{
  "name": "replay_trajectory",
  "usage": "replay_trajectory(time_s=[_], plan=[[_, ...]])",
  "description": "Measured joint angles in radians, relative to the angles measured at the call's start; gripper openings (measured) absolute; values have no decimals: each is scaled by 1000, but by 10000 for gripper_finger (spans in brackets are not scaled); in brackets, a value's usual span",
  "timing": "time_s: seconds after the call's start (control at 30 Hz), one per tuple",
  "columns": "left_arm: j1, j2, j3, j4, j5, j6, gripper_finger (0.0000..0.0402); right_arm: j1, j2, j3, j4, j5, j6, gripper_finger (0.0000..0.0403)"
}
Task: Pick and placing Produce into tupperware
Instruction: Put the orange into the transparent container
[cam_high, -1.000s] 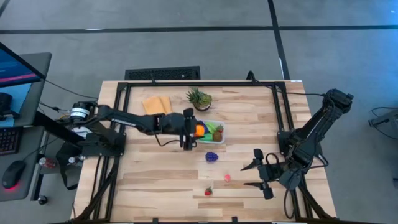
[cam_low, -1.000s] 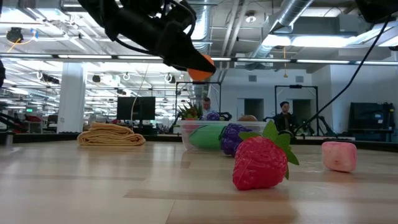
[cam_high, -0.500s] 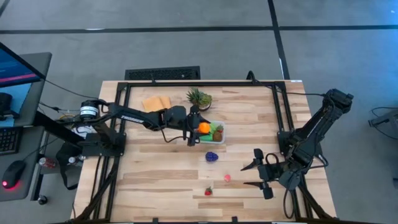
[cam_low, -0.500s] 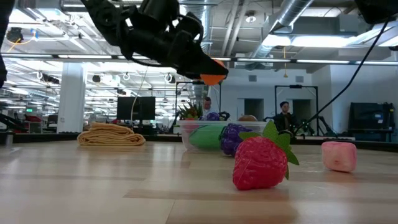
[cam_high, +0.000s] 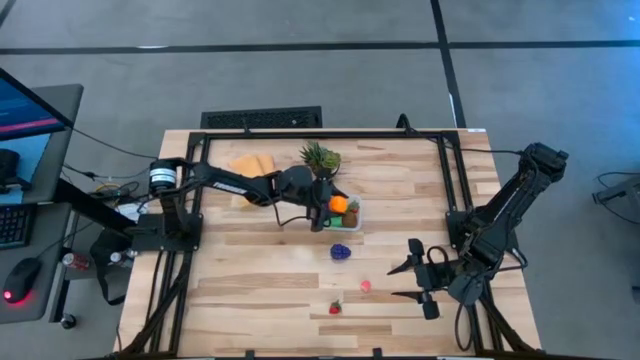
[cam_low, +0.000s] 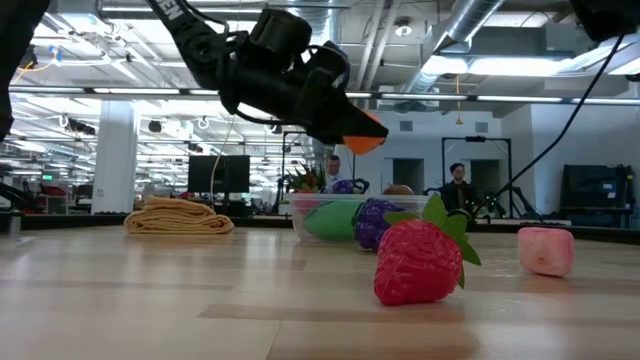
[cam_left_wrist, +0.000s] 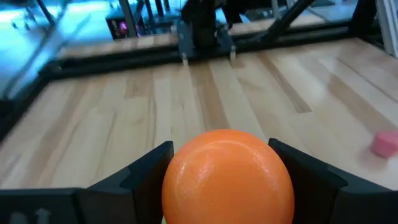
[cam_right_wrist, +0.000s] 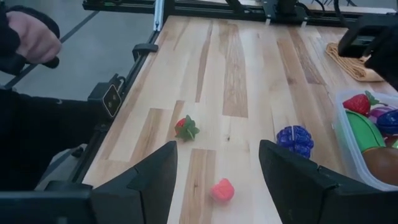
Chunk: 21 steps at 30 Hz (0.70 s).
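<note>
Nearest the low camera: a red strawberry (cam_low: 420, 262) and a pink piece (cam_low: 545, 250) are seen loose on the table (cam_high: 260, 290). In the high view the same strawberry (cam_high: 335, 307) is seen near the front edge, the pink piece just beyond it, and a purple grape cluster (cam_high: 341, 252) farther in, just short of the tupperware (cam_high: 356, 218). So three pieces are left on the wood.

Right gripper (cam_high: 415, 280) is parked at the front right of the table, well apart from all produce. Its jaws are spread with nothing between them; the loose pieces are seen past the fingers in its wrist view.

Mid-table: an orange fruit (cam_high: 339, 204) is held between the jaws of the left gripper (cam_high: 334, 207), clamped from both sides and raised above the tupperware. Not yet released.

Inside the tupperware, a green piece (cam_right_wrist: 364, 135), a brown one, something purple and a strawberry are made out. Judged well past halfway: orange drop pending, then three picks.

Beyond the box: a spiky potted plant (cam_high: 320, 158) and a folded yellow cloth (cam_high: 251, 167), both untouched.

Unclear: an exact count inside the tupperware cannot be made, since the arm covers part of it from above and the far end is cut off in the right wrist view. A person's hand (cam_right_wrist: 28, 37) is seen off the table edge.
</note>
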Motion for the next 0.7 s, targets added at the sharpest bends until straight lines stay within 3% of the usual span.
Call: replay_trajectory(time_s=[0.7], plan=[[30,97,90,-55,60,-32,238,0,0,0,-6,0,8,217]])
